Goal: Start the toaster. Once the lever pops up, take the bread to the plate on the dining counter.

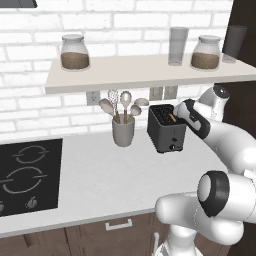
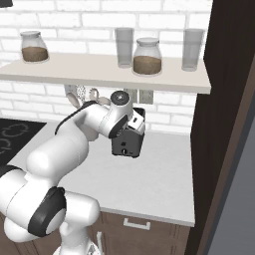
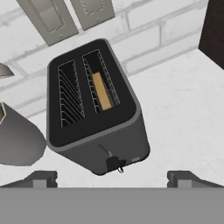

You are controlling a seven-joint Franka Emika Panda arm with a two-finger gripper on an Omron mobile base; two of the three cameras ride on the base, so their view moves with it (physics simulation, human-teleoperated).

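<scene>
Bread [image 3: 101, 91] upright in toaster [image 3: 94, 109] slot

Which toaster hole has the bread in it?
The toaster has two slots. The bread sits in the one farther from the grey utensil cup; the other slot shows just wires.

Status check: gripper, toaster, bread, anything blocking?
Gripper open, empty, poised above the toaster. Bread down in one slot; lever on the near end, already pushed down. Utensil cup beside the toaster, clear of the approach.

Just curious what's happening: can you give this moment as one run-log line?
phase: waiting at toaster | gripper: open, above lever end | bread: in slot | lever: pressed
</scene>
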